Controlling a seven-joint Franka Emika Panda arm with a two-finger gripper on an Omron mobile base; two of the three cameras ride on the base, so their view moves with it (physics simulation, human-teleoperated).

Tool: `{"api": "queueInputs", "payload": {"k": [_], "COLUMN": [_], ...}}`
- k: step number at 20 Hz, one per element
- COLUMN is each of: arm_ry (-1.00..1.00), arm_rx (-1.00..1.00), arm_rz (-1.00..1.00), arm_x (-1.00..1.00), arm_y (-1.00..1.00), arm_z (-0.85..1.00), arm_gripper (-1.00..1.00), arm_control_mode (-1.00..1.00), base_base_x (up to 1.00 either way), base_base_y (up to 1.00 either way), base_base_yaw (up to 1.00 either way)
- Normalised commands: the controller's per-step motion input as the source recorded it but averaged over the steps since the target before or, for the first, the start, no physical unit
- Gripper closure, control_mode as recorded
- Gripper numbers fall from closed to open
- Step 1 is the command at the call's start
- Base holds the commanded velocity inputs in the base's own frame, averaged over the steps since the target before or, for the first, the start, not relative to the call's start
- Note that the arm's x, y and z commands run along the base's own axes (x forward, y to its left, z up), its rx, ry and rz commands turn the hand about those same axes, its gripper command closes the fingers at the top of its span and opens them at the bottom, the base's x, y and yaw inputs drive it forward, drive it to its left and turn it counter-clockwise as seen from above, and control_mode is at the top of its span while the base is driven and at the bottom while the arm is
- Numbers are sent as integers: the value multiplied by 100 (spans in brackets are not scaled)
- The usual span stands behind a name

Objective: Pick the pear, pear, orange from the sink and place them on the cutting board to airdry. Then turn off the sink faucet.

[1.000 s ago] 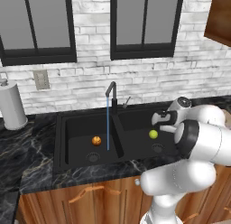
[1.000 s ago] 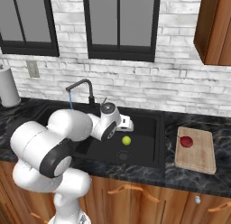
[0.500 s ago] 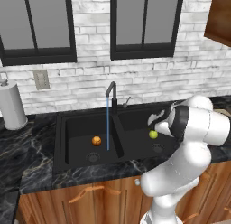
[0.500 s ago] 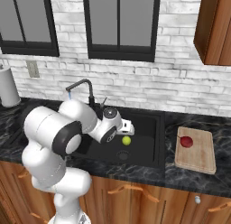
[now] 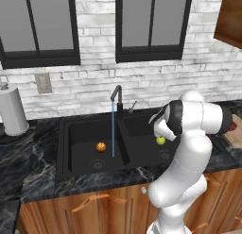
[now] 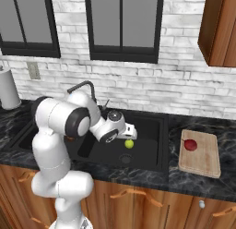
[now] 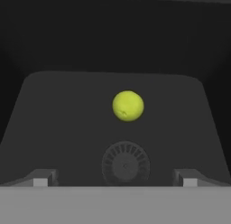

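One pear — the dark red one (image 6: pixel 190 144) — already lay on the cutting board (image 6: pixel 199 164), while the yellow-green pear (image 7: pixel 128 106) sat below the spread, empty fingers (image 7: pixel 40 179) in the sink (image 5: pixel 80 134), the orange (image 5: pixel 100 146) waited, and the faucet (image 5: pixel 115 97) ran.

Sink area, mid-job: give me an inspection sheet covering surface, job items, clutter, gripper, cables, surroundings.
Surface: dark marbled counter around a black double-basin sink.
Job's things: yellow-green pear on the right basin floor beyond the drain; orange in the left basin; red pear on the cutting board; faucet running.
Clutter: nothing seen.
Gripper: gripper open, above the right basin, facing the yellow-green pear, holding nothing.
Cables: nothing seen.
Surroundings: paper towel roll, brick wall, windows, wall outlet, wooden cabinets.
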Motion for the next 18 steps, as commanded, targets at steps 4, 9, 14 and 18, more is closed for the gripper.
{"api": "queueInputs", "payload": {"k": [4, 9, 14, 18], "arm_ry": [1, 2, 3, 4], "arm_rx": [2, 2, 1, 1], "arm_rz": [0, 0, 0, 0], "arm_x": [16, 20, 24, 28], "arm_y": [-8, -3, 0, 0], "arm_z": [-22, -23, -18, -17], "arm_gripper": [-100, -100, -100, -100], "arm_control_mode": [-100, -100, -100, -100], "base_base_x": [0, 0, 0, 0], "base_base_y": [0, 0, 0, 0], "base_base_yaw": [0, 0, 0, 0]}}
